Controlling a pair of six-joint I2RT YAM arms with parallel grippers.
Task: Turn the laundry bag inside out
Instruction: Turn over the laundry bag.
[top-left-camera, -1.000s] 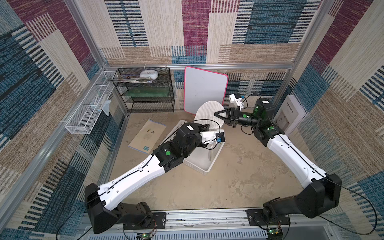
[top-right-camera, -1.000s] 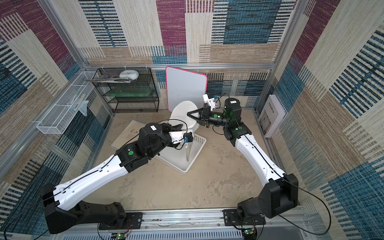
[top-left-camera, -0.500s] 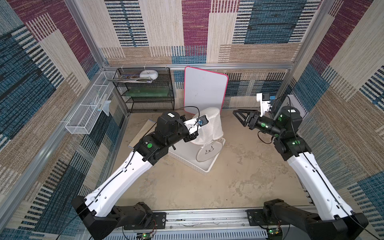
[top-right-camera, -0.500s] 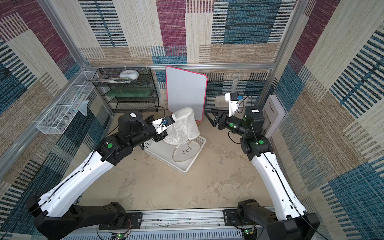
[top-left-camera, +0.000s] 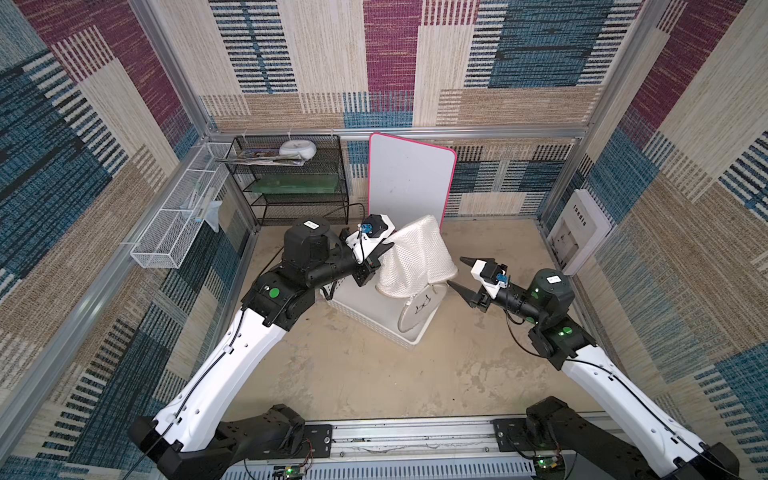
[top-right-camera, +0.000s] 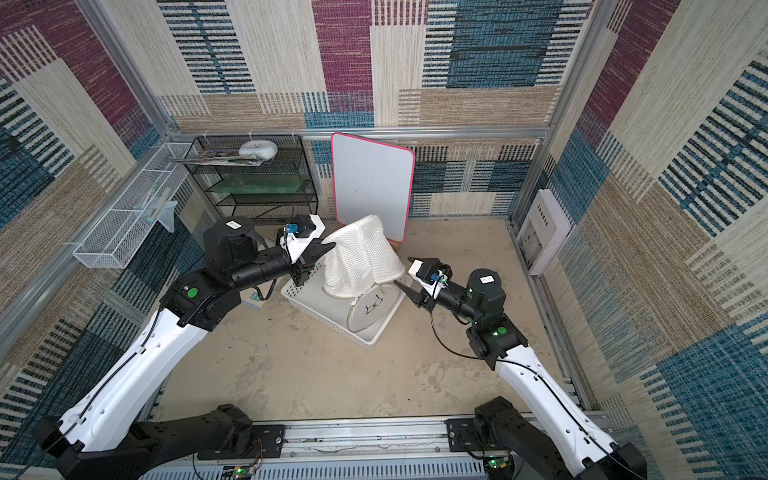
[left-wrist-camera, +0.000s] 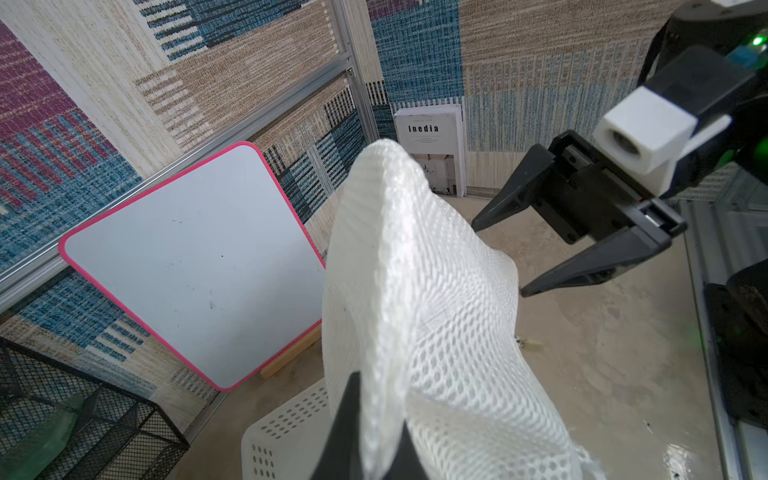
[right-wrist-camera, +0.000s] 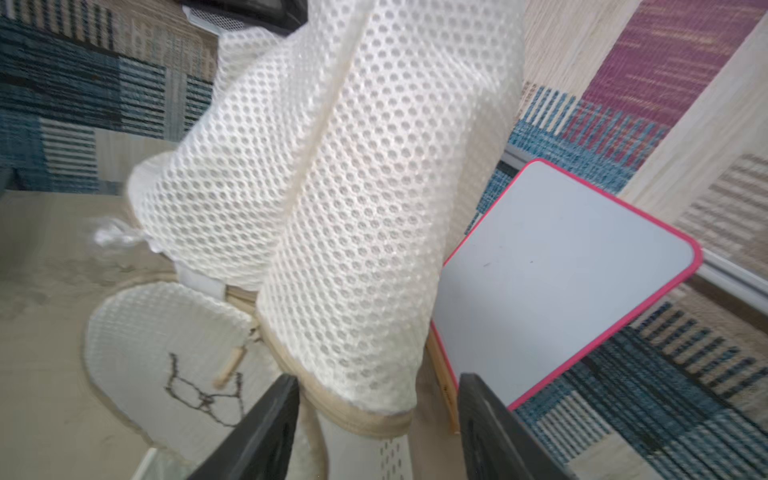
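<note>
The laundry bag (top-left-camera: 417, 259) (top-right-camera: 361, 257) is white mesh and hangs upright over the white perforated basket (top-left-camera: 374, 328) (top-right-camera: 324, 320). My left gripper (top-left-camera: 384, 249) (top-right-camera: 328, 249) (left-wrist-camera: 378, 399) is shut on the bag's upper edge, with a fold of mesh pinched between its fingers. The bag's round panel with the spectacles mark (top-left-camera: 419, 309) (top-right-camera: 370, 309) (right-wrist-camera: 187, 365) dangles over the basket. My right gripper (top-left-camera: 455, 271) (top-right-camera: 403, 271) (right-wrist-camera: 374, 376) is open at the bag's lower right corner. In the right wrist view the beige hem sits between the spread fingers, ungripped.
A pink-edged whiteboard (top-left-camera: 409, 178) leans on the back wall just behind the bag. A black wire shelf (top-left-camera: 291, 183) stands at the back left, and a white wire tray (top-left-camera: 178, 220) hangs on the left wall. A book (top-left-camera: 577, 232) leans on the right wall.
My left gripper has drawn the bag up and to the left. The right gripper opened, pulled away to the right, then dropped to the bag's lower corner.
</note>
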